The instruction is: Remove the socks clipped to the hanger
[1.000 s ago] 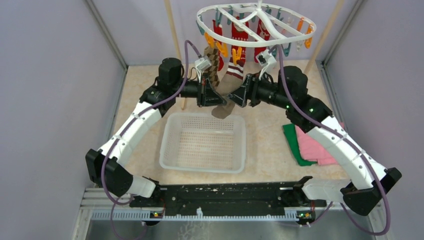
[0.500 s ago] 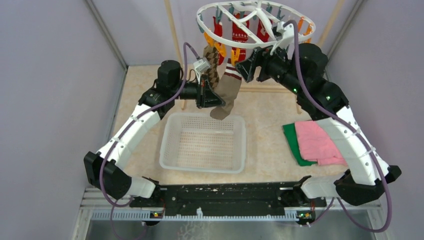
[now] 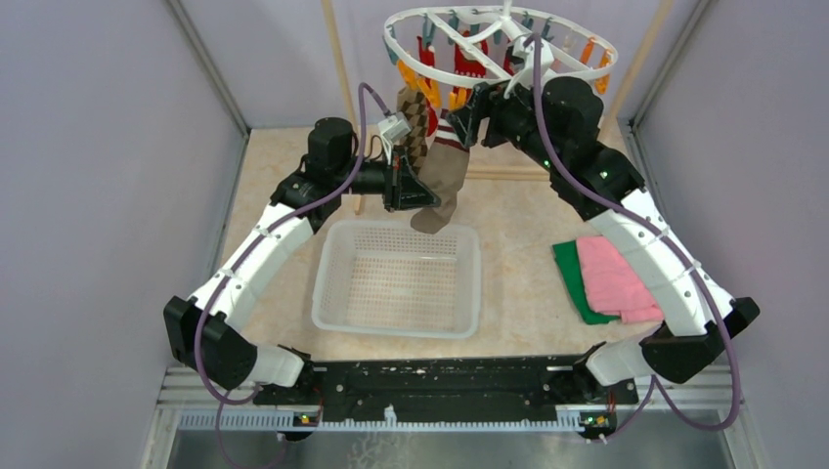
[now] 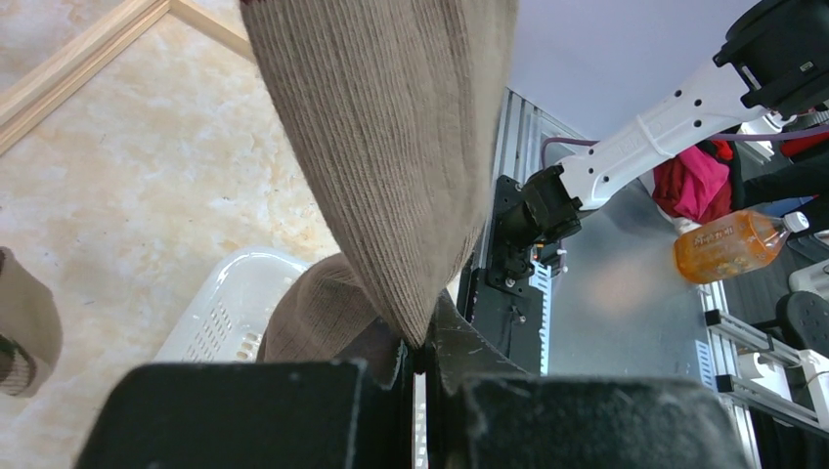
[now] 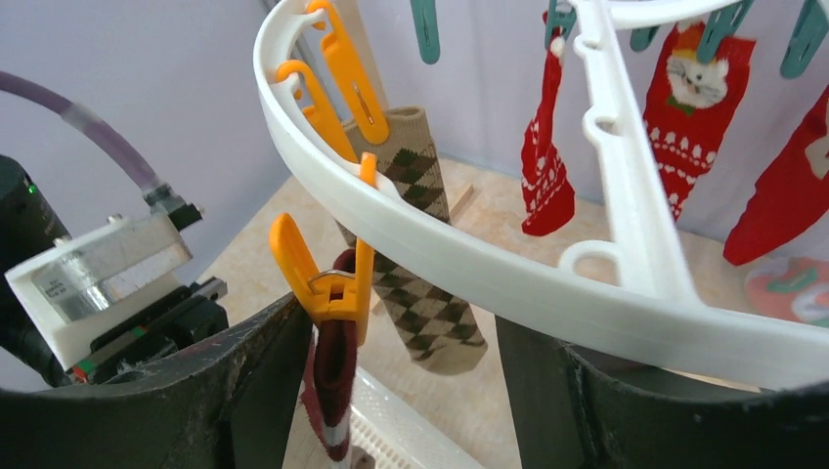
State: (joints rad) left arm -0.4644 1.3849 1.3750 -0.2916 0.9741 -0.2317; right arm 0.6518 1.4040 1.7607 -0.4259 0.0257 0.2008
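Note:
The white hanger hangs at the top back with orange and teal clips. A brown sock with a maroon-and-white cuff hangs from an orange clip. My left gripper is shut on this sock's lower part, just above the basket. My right gripper is open under the hanger's ring, and its fingers stand on either side of the orange clip and the cuff. An argyle sock and red socks hang beyond.
A white mesh basket sits below the brown sock and also shows in the left wrist view. Folded pink and green cloths lie at the right. A wooden rack pole stands behind the left arm. Purple walls close in on both sides.
My right arm has risen from beside the sock's lower part up to the hanger's rim, and its open fingers now flank the orange clip. The left gripper has held still on the sock.

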